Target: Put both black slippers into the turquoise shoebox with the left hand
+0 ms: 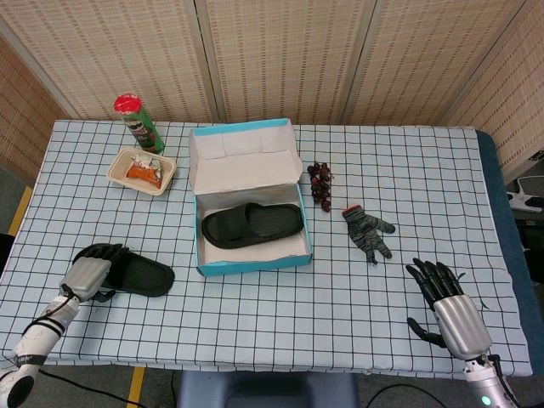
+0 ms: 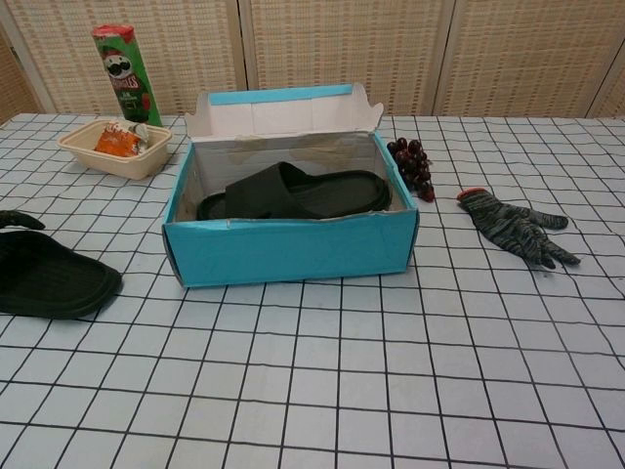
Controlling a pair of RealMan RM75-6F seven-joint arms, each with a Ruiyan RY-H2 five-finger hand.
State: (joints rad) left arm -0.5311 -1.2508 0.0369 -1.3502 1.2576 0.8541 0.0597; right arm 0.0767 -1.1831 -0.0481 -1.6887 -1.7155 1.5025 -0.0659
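One black slipper (image 1: 252, 224) lies inside the open turquoise shoebox (image 1: 255, 260), also seen in the chest view as slipper (image 2: 293, 191) behind the box's front wall (image 2: 293, 250). The second black slipper (image 1: 136, 274) lies flat on the table left of the box, heel toward it; its heel end (image 2: 54, 280) shows at the chest view's left edge. My left hand (image 1: 85, 274) lies on its strap end, dark fingers (image 2: 14, 219) curled down over the far edge, gripping it. My right hand (image 1: 447, 308) rests open at the front right, holding nothing.
A green chips can (image 1: 138, 121) and a beige food tray (image 1: 142, 170) stand behind the left hand. Dark grapes (image 1: 320, 182) and a grey knit glove (image 1: 367, 230) lie right of the box. The upright lid flap (image 1: 242, 157) rises at the box's back.
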